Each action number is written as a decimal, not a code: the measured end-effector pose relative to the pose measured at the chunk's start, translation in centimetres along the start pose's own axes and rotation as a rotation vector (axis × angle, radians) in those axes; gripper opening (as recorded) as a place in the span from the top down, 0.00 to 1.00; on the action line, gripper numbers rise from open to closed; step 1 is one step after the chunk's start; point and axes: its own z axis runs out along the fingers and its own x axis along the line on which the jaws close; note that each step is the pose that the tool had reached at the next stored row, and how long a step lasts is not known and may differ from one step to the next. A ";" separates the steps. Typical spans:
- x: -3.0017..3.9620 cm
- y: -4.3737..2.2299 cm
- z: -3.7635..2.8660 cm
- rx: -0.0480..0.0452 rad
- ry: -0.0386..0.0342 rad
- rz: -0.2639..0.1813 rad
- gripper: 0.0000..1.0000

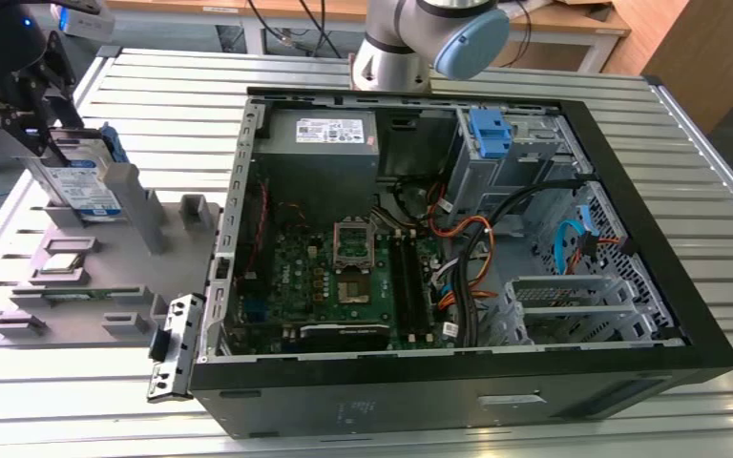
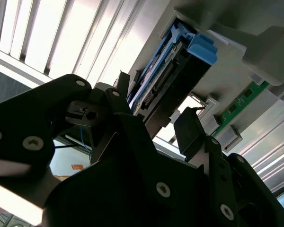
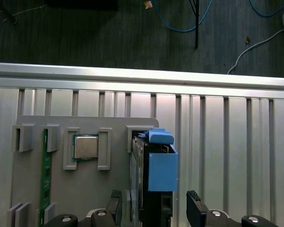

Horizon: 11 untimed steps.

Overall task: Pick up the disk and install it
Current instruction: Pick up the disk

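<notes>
A slatted aluminium surface (image 1: pixel 710 172) carries an open black desktop computer case (image 1: pixel 691 315) lying on its side, interior facing up. Inside it are a green motherboard (image 1: pixel 328 277), a big grey power-supply box with a white sticker (image 1: pixel 328 129) and a bare blue plastic bracket (image 1: pixel 487 134) at the drive bay. The grey robot arm (image 1: pixel 399 48) rises just beyond the case's far wall.

To the exterior view's left of the case, just beside its side wall, lies a flat grey plastic parts holder (image 1: pixel 150 224). The disk (image 1: pixel 80 186), a flat silver hard drive with a white-and-blue label and blue plastic rails, stands on edge in a slot of this holder, outside the case and not yet installed. The holder also carries a square silver processor chip (image 3: pixel 86 146) and a long green memory stick (image 3: pixel 46 175), each in its own recess.

The black claw (image 1: pixel 46 141) hangs over the disk's upper edge, well to the exterior view's left of the case. In both wrist views the claw (image 3: pixel 154 198) (image 2: pixel 151 108) is spread, with one of its black fingers (image 3: pixel 194 201) on either side of the disk (image 3: pixel 162 175) (image 2: pixel 168 78). A gap shows between each finger and the drive's faces in the first wrist view, so it appears to straddle the disk without pinching it, though contact on the nearer side is hard to judge in the second wrist view.
</notes>
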 end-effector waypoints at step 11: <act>0.00 0.00 0.01 0.0000 0.0000 0.000 0.44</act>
